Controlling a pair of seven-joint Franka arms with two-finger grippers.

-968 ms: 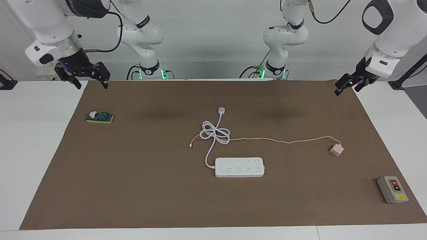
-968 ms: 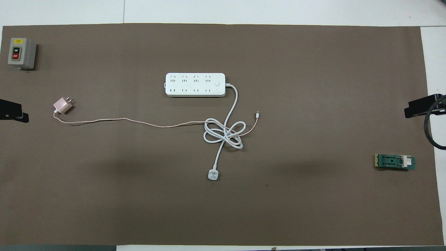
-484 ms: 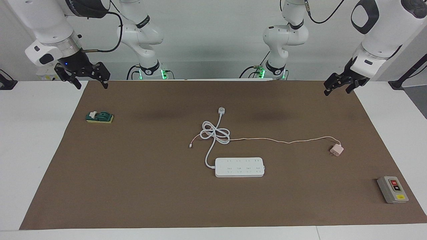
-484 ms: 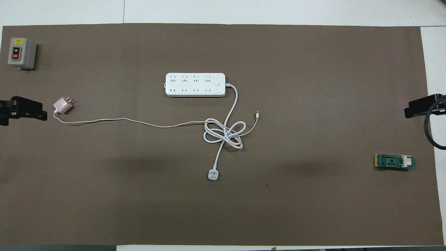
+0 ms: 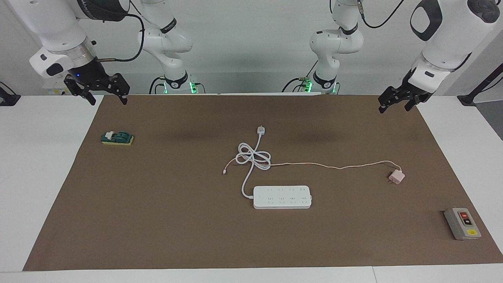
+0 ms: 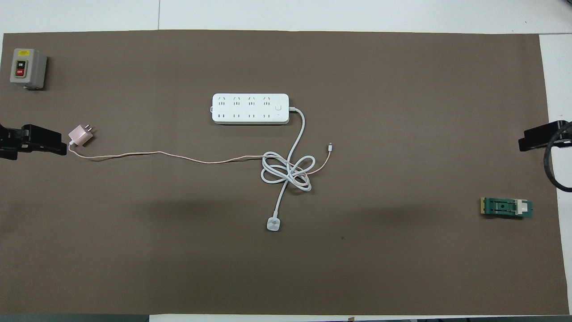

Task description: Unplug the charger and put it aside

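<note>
The charger (image 5: 397, 177), a small pale pink cube with its prongs bare, lies on the brown mat toward the left arm's end; it also shows in the overhead view (image 6: 80, 135). It is not in the white power strip (image 5: 282, 197) (image 6: 250, 108). Its thin pink cable (image 5: 334, 166) (image 6: 178, 155) runs to the strip's coiled white cord (image 5: 253, 157). My left gripper (image 5: 393, 108) (image 6: 44, 143) is open and empty, up over the mat's edge; seen from overhead its tip is just beside the charger. My right gripper (image 5: 107, 98) (image 6: 536, 138) waits open and empty over the mat's corner at its own end.
The strip's white plug (image 5: 261, 130) (image 6: 273, 224) lies nearer to the robots than the coil. A grey on/off switch box (image 5: 463, 224) (image 6: 27, 68) sits at the left arm's end, farther out. A green knife switch (image 5: 117, 138) (image 6: 506, 208) sits at the right arm's end.
My left gripper has moved in from the table's end over the mat's edge, toward the charger. The right arm, charger and power strip have not moved.
</note>
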